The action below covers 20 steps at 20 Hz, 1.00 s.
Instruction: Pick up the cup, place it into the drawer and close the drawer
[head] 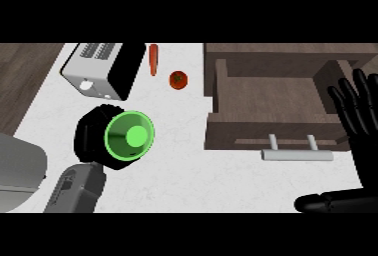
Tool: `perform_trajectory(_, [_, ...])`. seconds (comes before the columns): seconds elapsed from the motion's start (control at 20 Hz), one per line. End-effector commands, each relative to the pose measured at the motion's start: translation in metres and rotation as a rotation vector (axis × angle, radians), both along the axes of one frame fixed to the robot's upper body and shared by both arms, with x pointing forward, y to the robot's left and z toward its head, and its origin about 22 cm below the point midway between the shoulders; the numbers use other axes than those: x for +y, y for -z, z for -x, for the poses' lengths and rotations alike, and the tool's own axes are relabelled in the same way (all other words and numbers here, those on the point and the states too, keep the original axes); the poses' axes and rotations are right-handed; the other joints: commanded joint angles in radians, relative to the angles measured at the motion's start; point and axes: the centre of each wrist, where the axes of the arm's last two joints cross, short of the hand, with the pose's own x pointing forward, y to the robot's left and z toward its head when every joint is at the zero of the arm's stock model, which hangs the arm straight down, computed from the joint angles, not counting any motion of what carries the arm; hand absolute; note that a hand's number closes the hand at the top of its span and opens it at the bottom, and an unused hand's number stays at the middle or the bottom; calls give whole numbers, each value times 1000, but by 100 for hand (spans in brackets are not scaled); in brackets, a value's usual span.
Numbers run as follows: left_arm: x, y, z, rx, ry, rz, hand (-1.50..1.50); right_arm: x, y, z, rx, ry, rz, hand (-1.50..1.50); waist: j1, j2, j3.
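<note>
The green cup (130, 135) is tipped so that its round mouth faces up at me, over the white counter left of the drawer. My left hand (90, 136) is curled round the cup's left side and holds it, and its fingers are behind the cup. The wooden drawer (269, 97) stands pulled open at the right, with nothing inside and a pale bar handle (296, 155) on its front. My right hand (363, 145) rests open at the right edge, fingers up beside the drawer's right wall, with its thumb (332, 202) low down.
A silver toaster (100, 70) stands at the back left. An orange carrot (153, 59) and a red tomato (178, 79) lie between it and the drawer. A grey rounded object (18, 170) sits at the left edge. The white counter (199, 180) stretches in front of the drawer.
</note>
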Motion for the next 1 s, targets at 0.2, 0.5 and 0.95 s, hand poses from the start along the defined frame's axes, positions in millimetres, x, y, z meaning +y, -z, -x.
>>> perform_trajectory(0.2, [-45,-104,-11,-14,67,23,150,0,-1,2,-3,-3,2,-150,-6,1,-1])
perform_trajectory(0.5, [-95,-146,-37,-53,81,-17,150,22,-16,-14,-1,10,-2,-150,-15,6,-2])
perform_trajectory(0.95, [-112,-203,-70,-49,48,-106,150,7,-3,0,8,-14,4,-150,-20,7,-1])
